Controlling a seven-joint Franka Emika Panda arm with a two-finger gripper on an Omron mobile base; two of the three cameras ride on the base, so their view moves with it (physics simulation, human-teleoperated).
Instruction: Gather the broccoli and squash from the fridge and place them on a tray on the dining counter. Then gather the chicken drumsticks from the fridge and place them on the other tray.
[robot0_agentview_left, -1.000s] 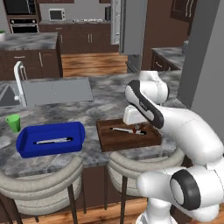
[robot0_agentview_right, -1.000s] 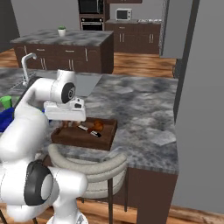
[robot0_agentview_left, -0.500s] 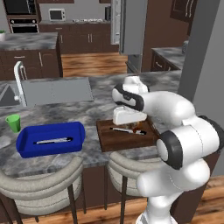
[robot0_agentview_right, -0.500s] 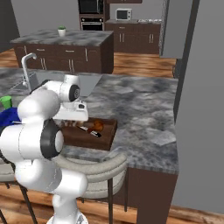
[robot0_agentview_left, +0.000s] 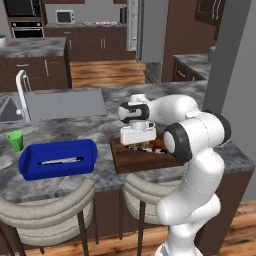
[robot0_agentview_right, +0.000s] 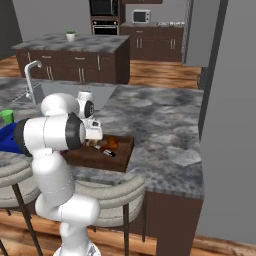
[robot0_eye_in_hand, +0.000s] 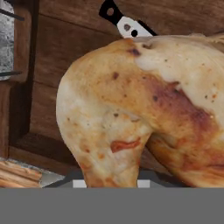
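We are looking at the gripper (robot0_agentview_left: 138, 145) near the centre of the left base frame, poised low over the dark brown wooden tray (robot0_agentview_left: 131, 160) on the grey marbled dining counter (robot0_agentview_left: 95, 127). In the hand frame a chicken drumstick (robot0_eye_in_hand: 144, 105) is crowding the middle and right, right up against the camera; the fingertips themselves are hiding behind it, so we are taking the jaws as pressed in on the drumstick. Behind the meat, at the top of that frame, a black-and-white knife handle (robot0_eye_in_hand: 124, 24) is lying on the tray's wooden floor (robot0_eye_in_hand: 52, 65).

In the right base frame, an orange-brown piece (robot0_agentview_right: 112, 144) is sitting in the wooden tray at centre left, just beside the white hand. The bright blue tray (robot0_agentview_left: 57, 160) is resting at the lower left of the left base frame, well apart from the wooden one, with a slim utensil (robot0_agentview_left: 61, 161) inside it. A green cup (robot0_agentview_left: 15, 140) is standing at the left edge near the sink (robot0_agentview_left: 60, 102). The fridge (robot0_agentview_left: 147, 30) is rising at the top centre.

We are finding no readable writing or brand marks anywhere
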